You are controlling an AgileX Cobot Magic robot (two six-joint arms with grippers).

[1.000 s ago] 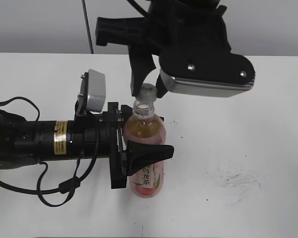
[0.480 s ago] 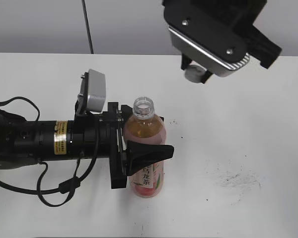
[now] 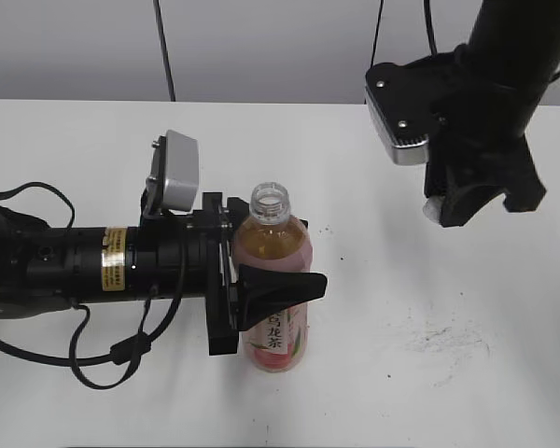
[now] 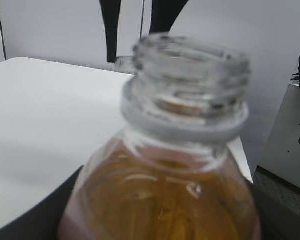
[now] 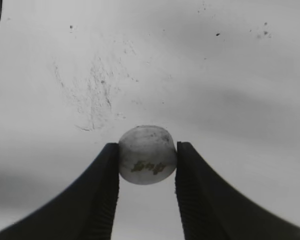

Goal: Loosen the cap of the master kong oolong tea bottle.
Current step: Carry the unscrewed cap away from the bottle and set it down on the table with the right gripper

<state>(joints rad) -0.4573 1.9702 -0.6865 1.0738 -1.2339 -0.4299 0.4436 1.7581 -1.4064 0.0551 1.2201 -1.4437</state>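
Bottle [image 3: 273,280] upright on the white table [image 3: 504,373], clamped around the body by the left gripper [image 3: 261,285], black jaws closed across the pink label at about the bottle's mid-height. Presumably held that way to stop the body turning while the top is worked, and to keep the open tea from tipping. Neck [image 4: 190,75] bare: clear threads and collar ring exposed, mouth open, amber tea standing just below the shoulder. No cap on it.

Cap [image 5: 147,154] off and away, pinched between the two dark fingers of the right gripper [image 5: 147,157], jaws closed on its sides. Seen from the right wrist, round and white, with a dark brownish-gold mark on its face, scuffed table beyond it. In the exterior view, only a sliver of white [image 3: 432,210] showing at the gripper's lower edge, at roughly three o'clock from the bottle mouth and well apart from it, above the table, not resting on it as far as can be judged. Held clear likely so as not to knock the open neck.

Judged from this: loosening done and exceeded, cap fully removed. Main risk now a spill if the left grip slips or the bottle gets nudged.
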